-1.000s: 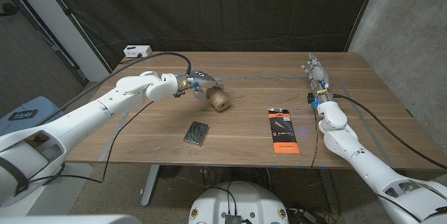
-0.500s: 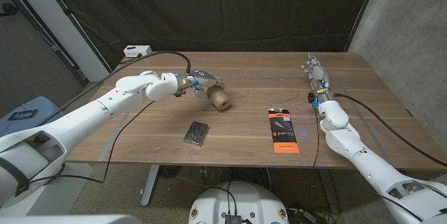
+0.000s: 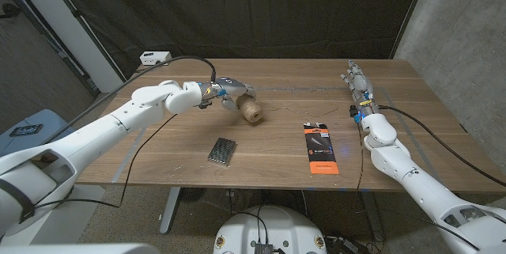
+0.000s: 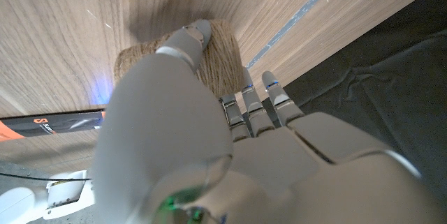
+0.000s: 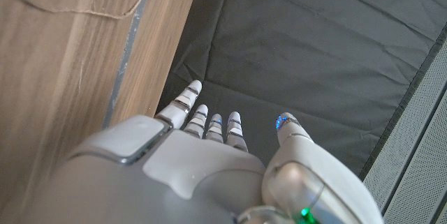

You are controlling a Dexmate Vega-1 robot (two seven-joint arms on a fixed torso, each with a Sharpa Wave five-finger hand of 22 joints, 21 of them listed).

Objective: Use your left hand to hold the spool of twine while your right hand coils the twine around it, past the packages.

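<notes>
The spool of twine (image 3: 251, 112), a tan wound cylinder, is at the table's middle left. My left hand (image 3: 228, 92) grips it from the far-left side. In the left wrist view the thumb (image 4: 187, 39) lies over the spool (image 4: 220, 60) and the fingers (image 4: 255, 105) reach down its other side. A thin loose strand of twine (image 3: 316, 90) trails right across the wood toward my right hand (image 3: 357, 81). That hand stands near the far right edge with fingers straight and nothing in it. The right wrist view shows its fingers (image 5: 209, 116) past the table edge and a twine loop (image 5: 70, 8) on the wood.
A silver foil package (image 3: 223, 151) lies in front of the spool. A black and orange package (image 3: 320, 148) lies at the front right, also visible as the orange package (image 4: 42, 126). A white box (image 3: 155, 58) sits at the back left corner. Black cables run along both arms.
My left hand has closed further around the spool, and the spool has shifted slightly right and away. The right hand has not moved.
</notes>
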